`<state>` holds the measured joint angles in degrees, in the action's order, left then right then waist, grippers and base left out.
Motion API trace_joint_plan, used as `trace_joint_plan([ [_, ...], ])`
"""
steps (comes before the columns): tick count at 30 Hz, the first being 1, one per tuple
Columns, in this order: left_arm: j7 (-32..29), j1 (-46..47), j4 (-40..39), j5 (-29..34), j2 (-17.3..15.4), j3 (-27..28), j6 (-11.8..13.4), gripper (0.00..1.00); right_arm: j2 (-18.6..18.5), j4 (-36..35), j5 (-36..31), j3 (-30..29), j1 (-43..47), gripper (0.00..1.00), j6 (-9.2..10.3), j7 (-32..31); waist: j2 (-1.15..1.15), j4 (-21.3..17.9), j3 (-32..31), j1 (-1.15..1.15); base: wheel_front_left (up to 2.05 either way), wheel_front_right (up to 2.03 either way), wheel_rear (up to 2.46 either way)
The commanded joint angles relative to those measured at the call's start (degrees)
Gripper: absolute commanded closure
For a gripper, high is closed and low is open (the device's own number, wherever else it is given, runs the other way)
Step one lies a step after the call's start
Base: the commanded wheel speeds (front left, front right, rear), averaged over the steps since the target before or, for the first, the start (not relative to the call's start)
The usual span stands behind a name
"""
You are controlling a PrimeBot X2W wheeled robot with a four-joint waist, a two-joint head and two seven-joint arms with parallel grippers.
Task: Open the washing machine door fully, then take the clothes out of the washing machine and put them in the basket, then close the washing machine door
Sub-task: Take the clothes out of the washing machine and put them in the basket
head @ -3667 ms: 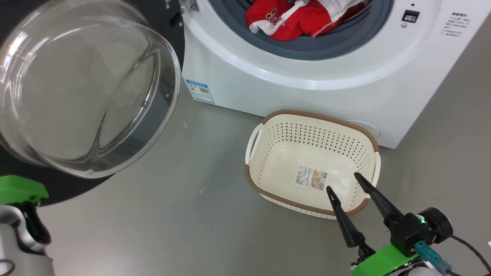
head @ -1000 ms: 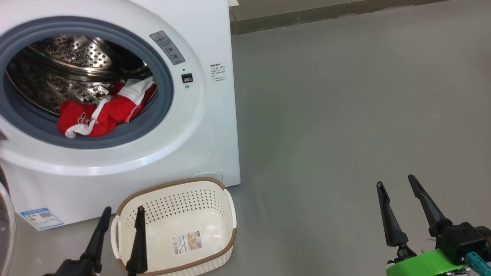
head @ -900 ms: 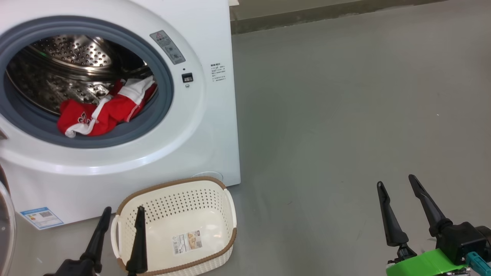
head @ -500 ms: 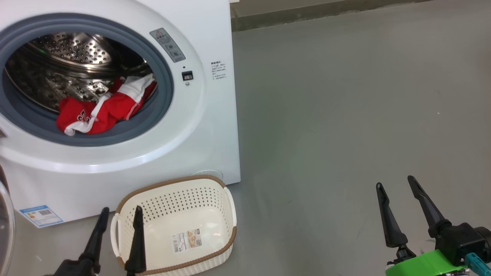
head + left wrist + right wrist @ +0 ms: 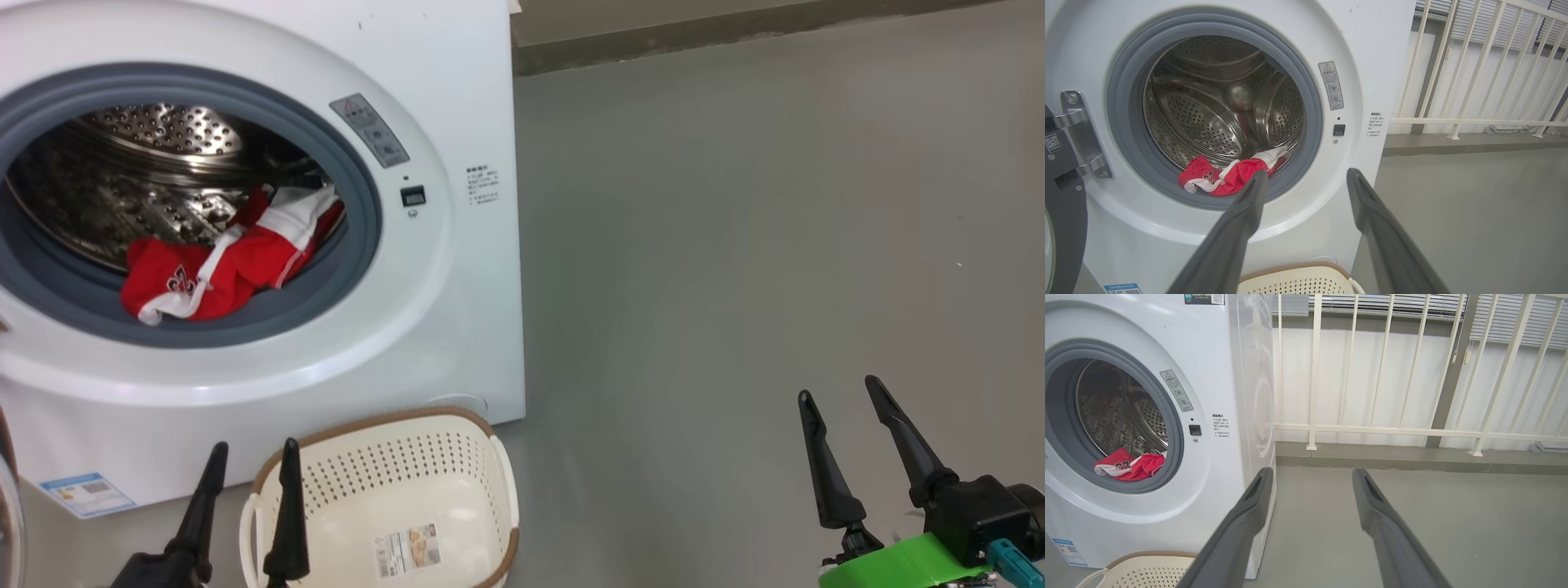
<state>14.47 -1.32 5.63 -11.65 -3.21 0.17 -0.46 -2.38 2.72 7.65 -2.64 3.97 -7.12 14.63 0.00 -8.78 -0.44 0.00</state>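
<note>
Across the grey floor (image 5: 735,245), one big white washing machine (image 5: 469,269) stood at the left, drum mouth wide open, with a pale railing (image 5: 1412,375) running behind it. Out to the left swung the washing machine door (image 5: 1065,228), cut off by the frame edge, just dark rim and hinge on show. One basket (image 5: 392,478) sat on the floor right in front of the machine, its near end cropped, one paper label (image 5: 406,550) on its bottom. And the clothes (image 5: 220,265), one red-and-white heap, lay at the drum's lip against the grey seal; how many garments, hard to tell. Two tools: the left tool (image 5: 254,446) hung released, fingers spread, over the basket's left rim, one finger crossing the heap in its wrist view. The right tool (image 5: 838,388), released and empty, hovered over the floor well to the right.
</note>
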Motion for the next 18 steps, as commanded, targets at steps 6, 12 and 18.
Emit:
trace_joint_plan([
  [6, 0.52, 1.57, -3.18, -0.8, -0.29, 2.11, -1.08, 0.0, -0.5, -0.93, 0.82, 1.64, -1.75, 0.0, -0.36, 0.37, 0.0, 0.48, 0.27, 0.0, 1.14, -1.14, 0.0],
  [12, 0.52, 1.76, -2.31, -0.25, -0.25, 2.44, -0.31, 0.0, -0.5, -0.58, 0.95, 1.99, -1.86, 0.0, -0.36, 0.37, 0.0, 0.39, 0.22, 0.0, 0.32, -0.32, 0.0],
  [18, 0.52, 2.14, -2.19, -0.13, -0.18, 2.63, -0.29, 0.0, -0.5, -0.56, 0.69, 1.8, -1.89, 0.0, -0.36, 0.37, 0.0, 0.18, 0.18, 0.0, 0.0, 0.0, 0.0],
])
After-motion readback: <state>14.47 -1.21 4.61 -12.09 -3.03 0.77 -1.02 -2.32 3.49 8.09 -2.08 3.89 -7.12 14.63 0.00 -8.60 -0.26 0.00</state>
